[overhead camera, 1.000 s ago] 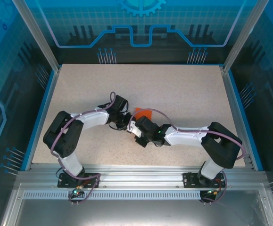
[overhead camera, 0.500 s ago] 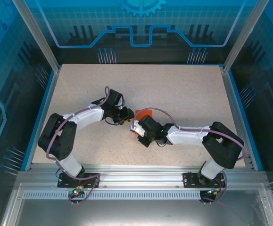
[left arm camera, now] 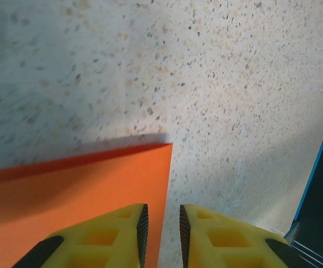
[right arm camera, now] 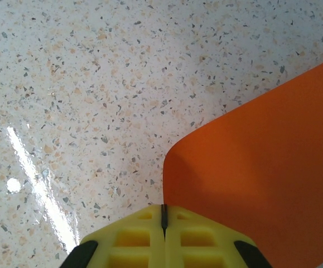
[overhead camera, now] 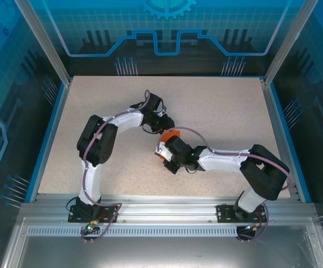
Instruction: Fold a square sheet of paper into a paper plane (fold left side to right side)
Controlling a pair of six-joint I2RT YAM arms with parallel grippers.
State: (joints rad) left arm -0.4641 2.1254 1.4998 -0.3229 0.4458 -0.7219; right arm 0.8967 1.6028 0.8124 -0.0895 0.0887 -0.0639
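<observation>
the left tool (left arm camera: 164, 237) stands slightly parted, not clamped, with the right edge of the thin, bright orange-red square sheet of paper (left arm camera: 77, 201) running into the narrow gap between its yellow fingers (left arm camera: 116, 237), over the speckled beige desk (left arm camera: 217, 84). the right tool (right arm camera: 163, 215) is clenched on that sheet's edge, and the paper curves away ahead and to its right.

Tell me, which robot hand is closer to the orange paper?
Right, just barely. The right gripper is shut on the orange paper at its curled edge. The left gripper straddles another edge, jaws slightly apart, not pinching.
</observation>
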